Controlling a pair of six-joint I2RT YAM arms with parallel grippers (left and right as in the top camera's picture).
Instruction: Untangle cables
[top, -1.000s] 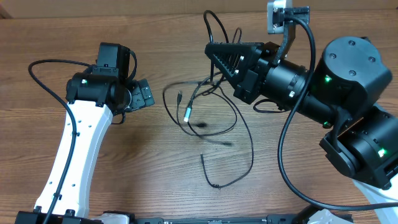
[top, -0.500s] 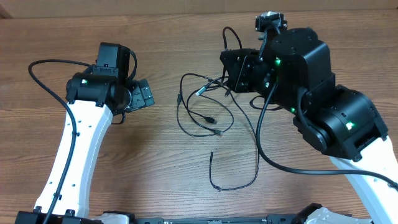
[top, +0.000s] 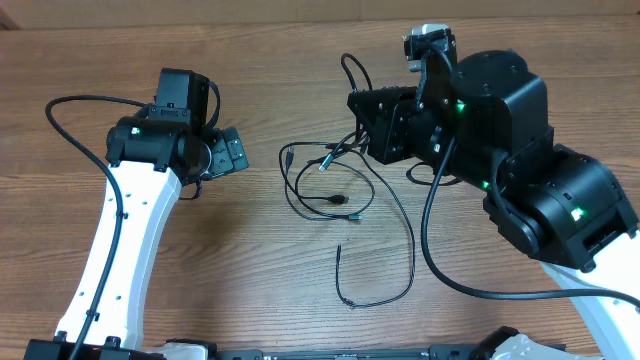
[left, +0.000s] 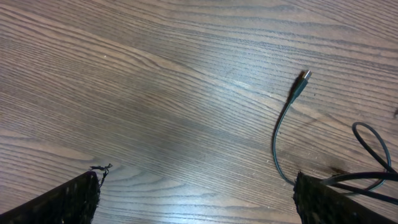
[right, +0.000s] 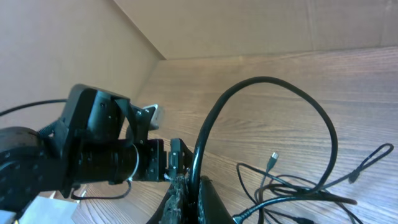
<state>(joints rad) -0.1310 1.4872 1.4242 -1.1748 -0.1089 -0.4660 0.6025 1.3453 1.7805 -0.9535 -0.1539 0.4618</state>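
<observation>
right gripper (right: 186, 194): pinched tight on a loop of the cables (top: 340, 200) | rest sprawled just beside right gripper | left gripper (top: 236, 152): spread wide, well apart from right gripper

Top-down overhead, low wrists, shared cables (top: 338, 198)

Two arms (top: 120, 230); one table (top: 250, 300); cables (top: 338, 200), number unclear.
</observation>
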